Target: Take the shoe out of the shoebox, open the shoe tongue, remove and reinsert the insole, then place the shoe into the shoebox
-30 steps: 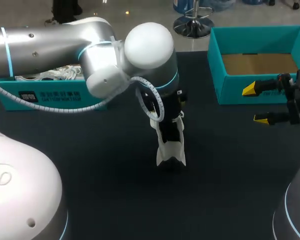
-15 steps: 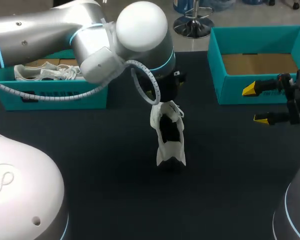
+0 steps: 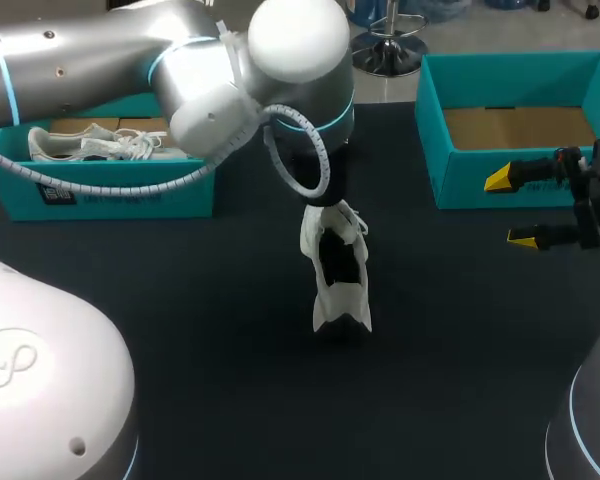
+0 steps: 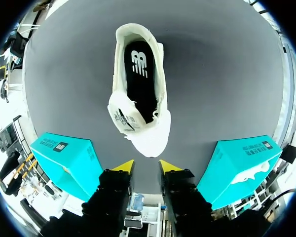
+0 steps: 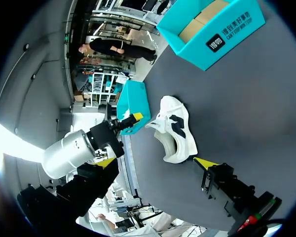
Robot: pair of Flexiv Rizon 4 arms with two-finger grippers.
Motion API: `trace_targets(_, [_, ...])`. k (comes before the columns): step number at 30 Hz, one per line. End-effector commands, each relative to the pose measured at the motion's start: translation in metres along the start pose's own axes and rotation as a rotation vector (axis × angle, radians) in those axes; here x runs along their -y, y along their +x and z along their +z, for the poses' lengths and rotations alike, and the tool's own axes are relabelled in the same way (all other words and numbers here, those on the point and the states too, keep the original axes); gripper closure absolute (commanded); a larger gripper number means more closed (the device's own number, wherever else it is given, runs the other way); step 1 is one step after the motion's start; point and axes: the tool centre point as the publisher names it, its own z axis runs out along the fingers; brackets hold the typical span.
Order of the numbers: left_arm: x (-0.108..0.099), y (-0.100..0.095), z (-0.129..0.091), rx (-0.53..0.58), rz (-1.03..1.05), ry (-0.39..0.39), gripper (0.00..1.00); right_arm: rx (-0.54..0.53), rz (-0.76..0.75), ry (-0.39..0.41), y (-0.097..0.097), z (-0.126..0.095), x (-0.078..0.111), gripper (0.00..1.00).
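Observation:
A white shoe (image 3: pixel 337 283) stands on the dark table, a little right of the middle. Its tongue (image 4: pixel 127 118) is folded forward over the laces, and the black insole (image 4: pixel 139 74) shows inside. My left gripper (image 4: pixel 146 167) hangs above the toe end of the shoe (image 4: pixel 140 106); its yellow tips stand a little apart, open, with nothing between them. In the head view the left arm's wrist (image 3: pixel 300 70) hides that gripper. Off to the right, my right gripper (image 3: pixel 525 208) hovers open in front of the right teal shoebox (image 3: pixel 450 170), well clear of the shoe (image 5: pixel 176 131).
A second teal shoebox (image 3: pixel 110 195) at the back left holds another white shoe (image 3: pixel 90 143). The right box shows a brown floor (image 3: pixel 520 127). Both boxes flank the left gripper, one (image 4: pixel 66 160) on each side (image 4: pixel 239 165). Dark table (image 3: pixel 230 380) stretches in front of the shoe.
My left gripper has lifted off the shoe and drawn back toward the far side, its fingers narrowing. The tongue now stands pulled forward. The right arm has not moved.

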Motion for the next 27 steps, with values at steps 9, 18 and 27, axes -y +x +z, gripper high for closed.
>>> trace_targets(9, [0.031, -0.004, 0.026, -0.022, 0.07, 0.046, 1.0, 0.003, 0.001, -0.003, 0.0, 0.0, 0.001, 0.0])
trace_targets(18, [0.05, 0.003, 0.024, -0.027, 0.072, 0.084, 1.0, 0.003, 0.001, -0.003, 0.0, 0.0, 0.001, 0.0])
trace_targets(27, [0.067, 0.006, 0.024, -0.049, 0.099, 0.114, 1.0, 0.003, 0.001, -0.003, 0.0, 0.0, 0.001, 0.0])
